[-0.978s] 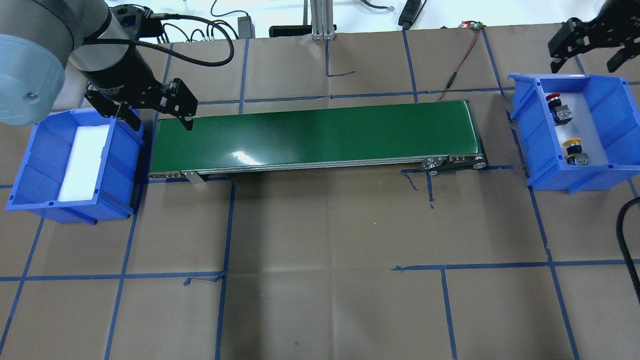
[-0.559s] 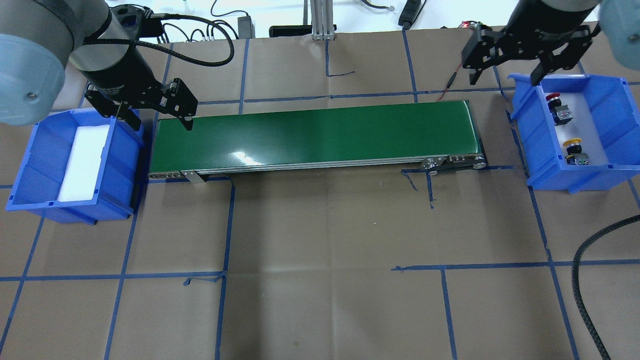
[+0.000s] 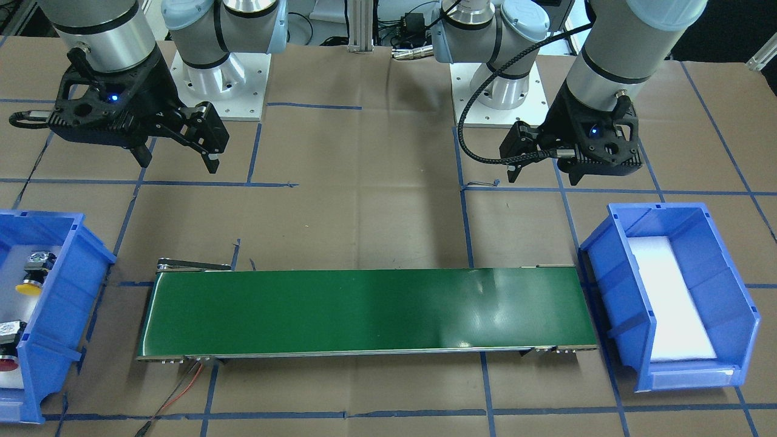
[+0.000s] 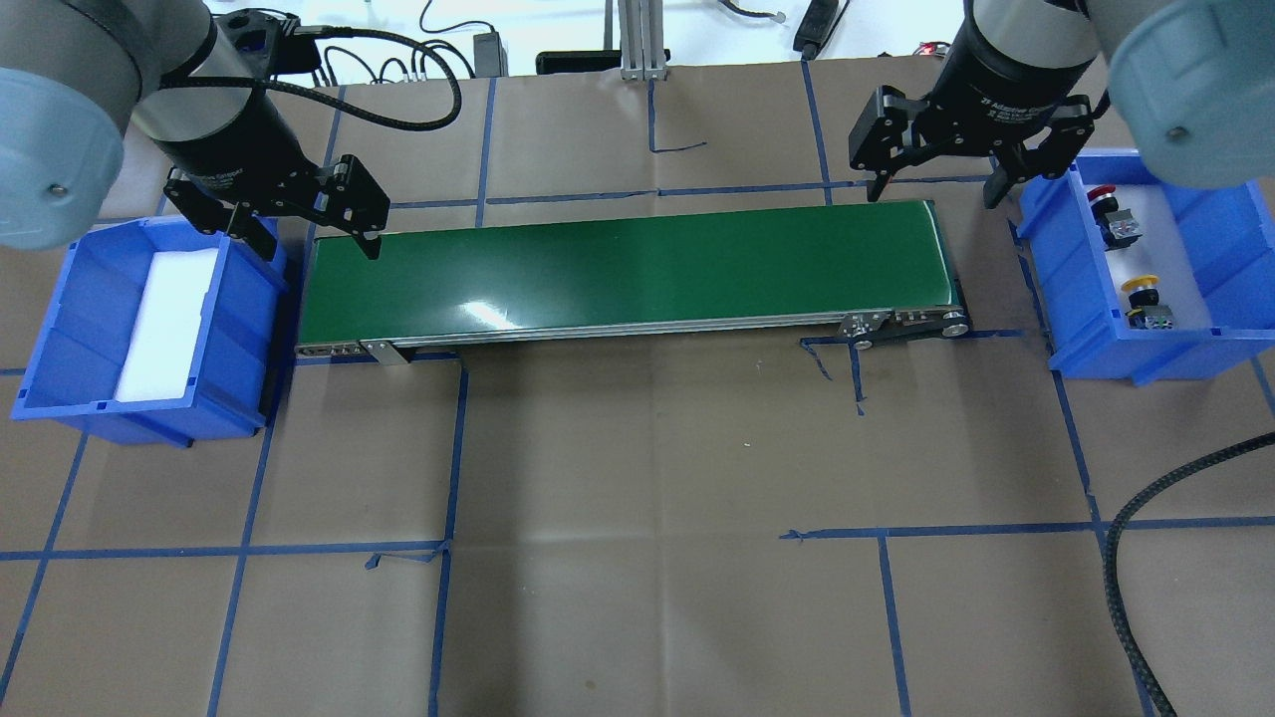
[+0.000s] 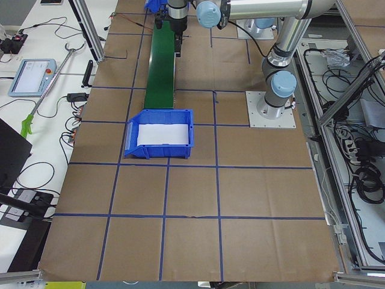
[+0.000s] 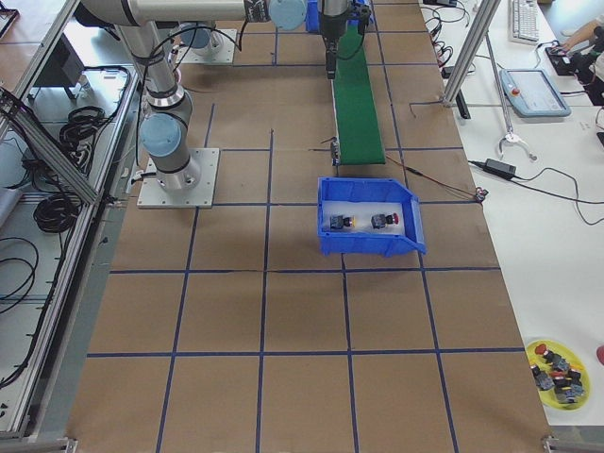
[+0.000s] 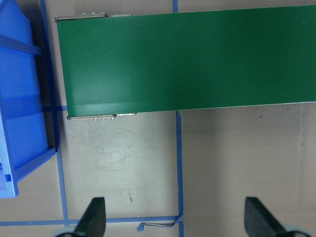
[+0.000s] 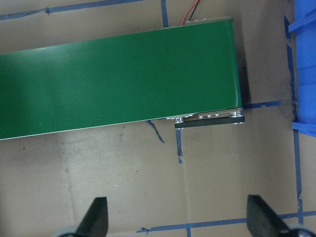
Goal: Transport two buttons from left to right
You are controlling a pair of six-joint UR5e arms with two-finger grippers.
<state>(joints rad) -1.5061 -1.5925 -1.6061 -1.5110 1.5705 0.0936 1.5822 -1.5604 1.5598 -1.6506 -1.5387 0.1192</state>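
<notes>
Both buttons lie on the white pad inside the right blue bin: the red-capped button toward the far end, the yellow-capped button nearer. They also show in the front view as the yellow button and the red button. My right gripper hangs open and empty over the far corner of the conveyor's right end, just left of that bin. At the conveyor's left end, beside the left bin, my left gripper is open and empty too.
A green conveyor belt runs between the two bins. The left bin holds only a white foam pad. A black cable loops in at the right front. A red wire leads off behind the belt.
My right arm has swung left, from beyond the right bin's far corner to above the conveyor's right end. The left arm has barely moved. The buttons lie as before.
</notes>
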